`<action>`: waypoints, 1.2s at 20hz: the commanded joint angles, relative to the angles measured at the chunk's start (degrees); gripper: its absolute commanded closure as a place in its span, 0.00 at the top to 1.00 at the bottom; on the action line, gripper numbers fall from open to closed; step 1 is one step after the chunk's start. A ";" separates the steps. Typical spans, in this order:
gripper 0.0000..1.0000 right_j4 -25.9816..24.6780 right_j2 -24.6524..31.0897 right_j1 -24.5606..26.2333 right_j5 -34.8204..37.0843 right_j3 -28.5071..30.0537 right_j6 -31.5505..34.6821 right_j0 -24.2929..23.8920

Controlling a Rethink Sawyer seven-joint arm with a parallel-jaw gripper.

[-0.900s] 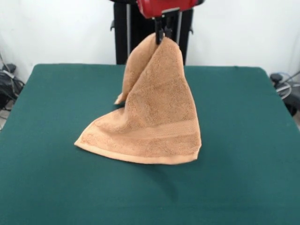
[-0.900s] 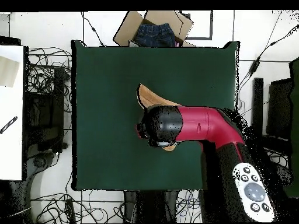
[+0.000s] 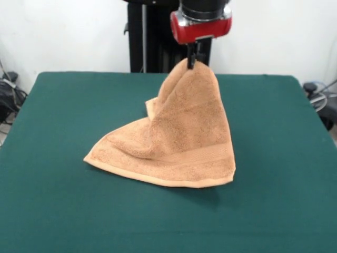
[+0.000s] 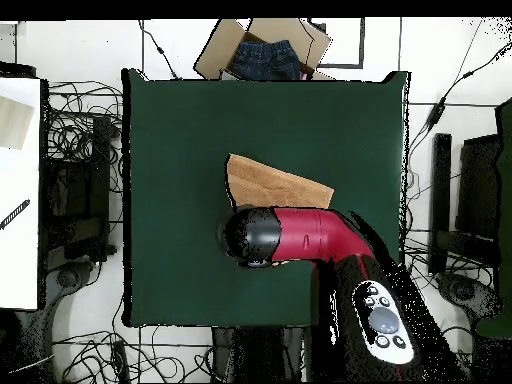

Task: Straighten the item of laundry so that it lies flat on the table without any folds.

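The tool [image 3: 192,61] is pinching a fold of the towel [image 3: 174,142] (lifted like a tent); next it should drag outward and lay it flat on the table [image 3: 58,132].

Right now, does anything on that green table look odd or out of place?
Only the towel: it is not flat. The gripper has a fold pinched in its jaws and lifted, so the cloth hangs like a tent, its lower edge resting on the table.
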 commanded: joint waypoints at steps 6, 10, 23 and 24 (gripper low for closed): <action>0.00 5.30 -6.33 2.91 -5.60 6.44 18.83 4.33; 0.00 6.39 -6.93 2.87 -6.15 6.88 18.79 4.87; 0.00 8.33 -11.26 5.78 -8.34 6.15 22.23 9.78; 0.00 8.29 -12.49 6.11 -8.82 5.85 23.44 11.36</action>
